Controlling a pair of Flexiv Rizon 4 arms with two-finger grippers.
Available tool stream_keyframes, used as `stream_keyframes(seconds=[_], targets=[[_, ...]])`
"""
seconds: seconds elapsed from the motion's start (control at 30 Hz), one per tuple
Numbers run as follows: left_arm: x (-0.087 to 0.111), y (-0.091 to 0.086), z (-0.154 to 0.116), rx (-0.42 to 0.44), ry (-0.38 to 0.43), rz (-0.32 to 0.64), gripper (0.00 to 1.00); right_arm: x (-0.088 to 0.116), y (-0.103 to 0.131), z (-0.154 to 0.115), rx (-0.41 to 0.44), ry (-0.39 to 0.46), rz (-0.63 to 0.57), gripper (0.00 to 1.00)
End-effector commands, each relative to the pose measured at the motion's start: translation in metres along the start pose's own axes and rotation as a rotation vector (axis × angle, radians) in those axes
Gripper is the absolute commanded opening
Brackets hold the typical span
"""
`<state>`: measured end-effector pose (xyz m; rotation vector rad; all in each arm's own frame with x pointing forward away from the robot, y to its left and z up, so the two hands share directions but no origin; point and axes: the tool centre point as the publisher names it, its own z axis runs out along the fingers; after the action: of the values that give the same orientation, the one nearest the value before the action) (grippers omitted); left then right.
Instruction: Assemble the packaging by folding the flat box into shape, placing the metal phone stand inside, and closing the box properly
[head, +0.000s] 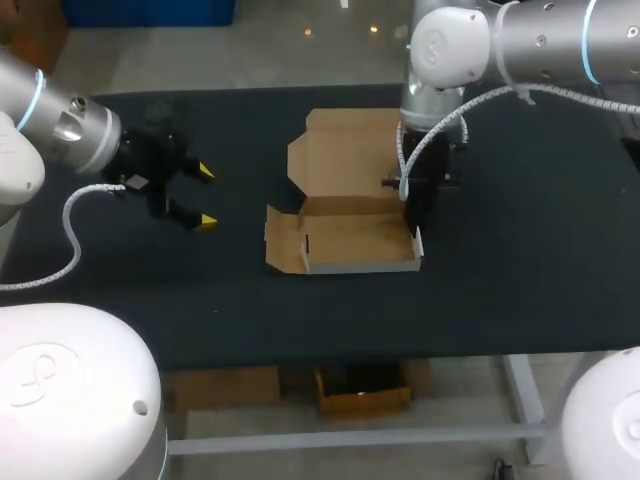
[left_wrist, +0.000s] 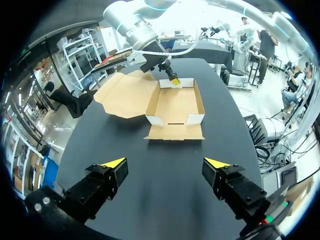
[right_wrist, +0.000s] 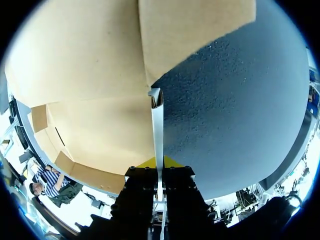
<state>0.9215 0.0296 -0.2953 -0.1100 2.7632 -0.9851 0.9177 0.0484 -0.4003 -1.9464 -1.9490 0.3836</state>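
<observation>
Most of the task is left, as I judge it. The left gripper (left_wrist: 165, 162) hangs over the dark table (left_wrist: 165, 200) with its fingers wide apart and nothing between them. Well ahead of these fingers lies the cardboard box (left_wrist: 175, 107), only partly formed. Its tray has the white walls standing, but the end flap (left_wrist: 174, 132) nearest to the left gripper lies flat on the table. The lid (left_wrist: 125, 92) is spread flat beside the tray. At the far end of the tray the right gripper (right_wrist: 159, 162) is closed on the thin side wall (right_wrist: 157, 125). One yellow tip is on each face of this wall, with the inside of the tray at one side of the fingers and bare table at the other. The metal phone stand I cannot find in any view, and the tray looks empty. So the folding seems about half done. Left to do are raising the end flap, putting the stand inside, and closing the lid.
</observation>
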Motion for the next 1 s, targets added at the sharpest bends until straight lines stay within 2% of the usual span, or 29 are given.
stream_keyframes(seconds=[0.03, 0.23, 0.37, 0.73, 0.83, 1.0], targets=[[0.000, 0.000, -0.001, -0.002, 0.002, 0.000, 1.00, 0.003, 0.003, -0.004, 0.037, -0.006, -0.006, 0.00], [0.000, 0.000, -0.001, -0.002, 0.002, 0.000, 1.00, 0.005, 0.000, -0.005, 0.092, -0.048, 0.001, 0.00], [0.000, 0.000, -0.001, -0.002, 0.002, 0.000, 1.00, 0.005, -0.001, -0.001, 0.098, -0.063, 0.021, 0.00], [0.000, 0.000, -0.001, -0.002, 0.002, 0.000, 1.00, 0.000, -0.006, 0.011, 0.047, -0.044, 0.041, 0.00], [0.000, 0.000, -0.001, -0.002, 0.002, 0.000, 1.00, 0.001, -0.008, 0.010, 0.021, -0.050, 0.053, 0.12], [0.000, 0.000, -0.001, -0.002, 0.002, 0.000, 1.00, 0.001, -0.011, 0.007, -0.021, -0.050, 0.068, 0.15]])
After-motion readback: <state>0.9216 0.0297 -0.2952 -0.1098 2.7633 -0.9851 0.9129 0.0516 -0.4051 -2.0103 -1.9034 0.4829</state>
